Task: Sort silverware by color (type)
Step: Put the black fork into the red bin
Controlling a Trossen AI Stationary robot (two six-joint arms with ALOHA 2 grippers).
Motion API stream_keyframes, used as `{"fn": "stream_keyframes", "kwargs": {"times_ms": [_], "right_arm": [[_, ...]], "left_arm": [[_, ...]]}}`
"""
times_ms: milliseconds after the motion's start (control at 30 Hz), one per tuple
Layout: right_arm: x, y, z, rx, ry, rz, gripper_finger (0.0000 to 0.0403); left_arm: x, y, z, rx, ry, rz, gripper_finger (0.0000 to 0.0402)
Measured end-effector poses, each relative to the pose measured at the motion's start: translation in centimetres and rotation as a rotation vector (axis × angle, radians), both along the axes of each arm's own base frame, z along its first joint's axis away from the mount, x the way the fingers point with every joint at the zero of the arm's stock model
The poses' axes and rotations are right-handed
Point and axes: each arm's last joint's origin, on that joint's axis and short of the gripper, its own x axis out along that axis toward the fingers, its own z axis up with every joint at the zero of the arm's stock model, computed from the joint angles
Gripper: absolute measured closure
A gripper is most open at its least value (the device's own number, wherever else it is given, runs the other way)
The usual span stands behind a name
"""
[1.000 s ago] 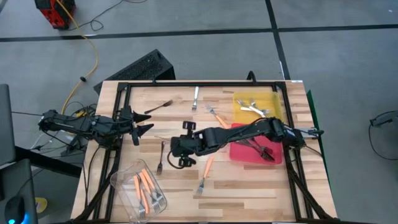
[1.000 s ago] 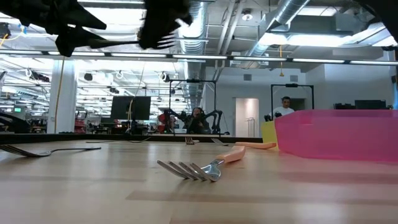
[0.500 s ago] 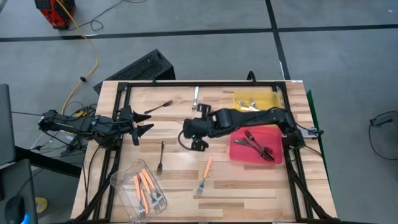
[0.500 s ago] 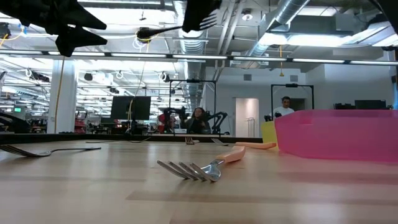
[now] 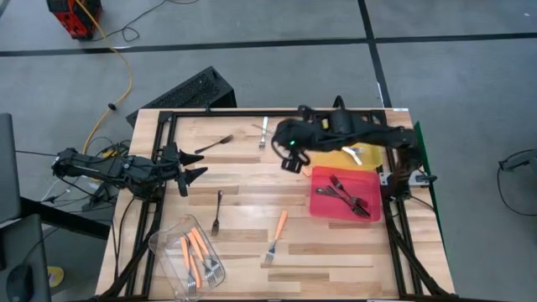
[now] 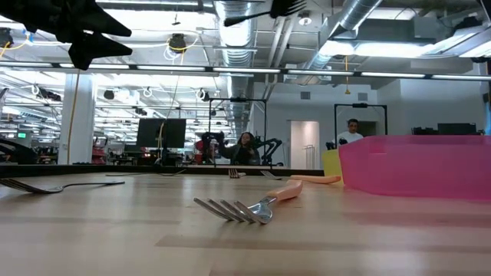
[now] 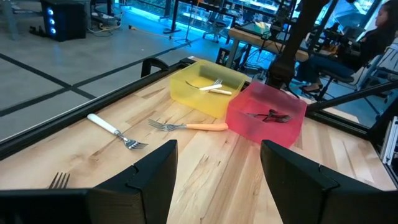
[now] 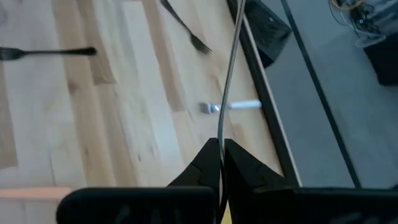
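Metal glinted between the pinched fingers of the right gripper [image 8: 221, 149], which was clamped on a slim fork [image 8: 231, 68] high above the table's [image 5: 243, 201] far side, near the yellow tray [image 5: 369, 134]; its handle colour was hard to tell. The left gripper [image 5: 191, 166] waited by the table's left edge, fingers apart and holding nothing. Dark forks [image 5: 346, 195] lay in the red tray [image 5: 323, 205], orange-handled forks [image 5: 197, 252] in the clear tub [image 5: 168, 239], and two orange-handled forks [image 5: 275, 236] loose on the wood.
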Motion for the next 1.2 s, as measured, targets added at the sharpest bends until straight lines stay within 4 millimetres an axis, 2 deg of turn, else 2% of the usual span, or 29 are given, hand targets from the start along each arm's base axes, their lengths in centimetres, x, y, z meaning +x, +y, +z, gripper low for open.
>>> {"fn": "stream_keyframes", "kwargs": {"times_ms": [200, 333, 767, 967, 1200], "right_arm": [[-2.7, -0.7, 0.9, -0.030, 0.047, -0.057, 0.0375], [-4.8, -0.6, -0.1, -0.012, 0.062, -0.086, 0.0371], [-13.0, 0.6, -7.3, 0.088, -0.107, -0.181, 0.0370], [-15.1, 1.5, -10.7, 0.125, -0.113, -0.192, 0.0371], [-16.6, 2.8, -14.4, 0.168, -0.086, -0.206, 0.0370]], "left_arm": [[0.0, 0.0, 0.0, -0.003, 0.001, -0.005, 0.0187], [0.0, 0.0, -0.1, -0.008, 0.010, -0.004, 0.0187], [-0.1, 0.0, -0.3, -0.006, 0.024, 0.004, 0.0187], [-0.1, 0.0, -0.3, -0.006, 0.024, 0.005, 0.0187], [-0.1, 0.0, -0.3, -0.007, 0.024, 0.006, 0.0187]]}}
